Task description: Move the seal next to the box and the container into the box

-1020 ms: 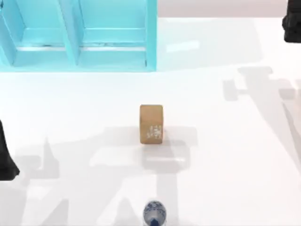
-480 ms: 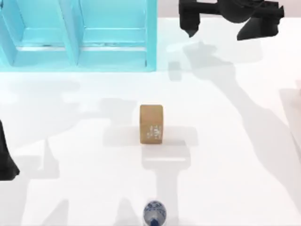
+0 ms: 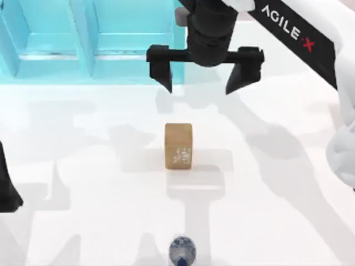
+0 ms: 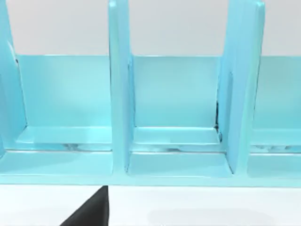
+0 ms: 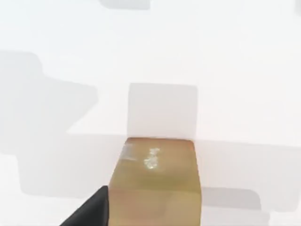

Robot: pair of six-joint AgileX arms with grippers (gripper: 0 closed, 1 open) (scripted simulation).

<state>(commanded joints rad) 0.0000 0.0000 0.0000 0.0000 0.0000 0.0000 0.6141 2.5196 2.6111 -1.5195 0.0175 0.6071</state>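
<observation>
The right gripper (image 3: 204, 83) hangs with fingers spread wide and empty, the seal (image 3: 178, 146) on the table just below and ahead of it, a stiff, likely light block best pinched across its flat opposite sides.

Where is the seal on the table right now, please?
In the top view the seal stands near the table's middle, below the open right gripper and the box, with the container at the bottom edge.

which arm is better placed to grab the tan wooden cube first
Right, I'd say. The right gripper hangs open just beyond the tan wooden cube, which fills its wrist view. The left gripper sits parked at the table's left edge.
</observation>
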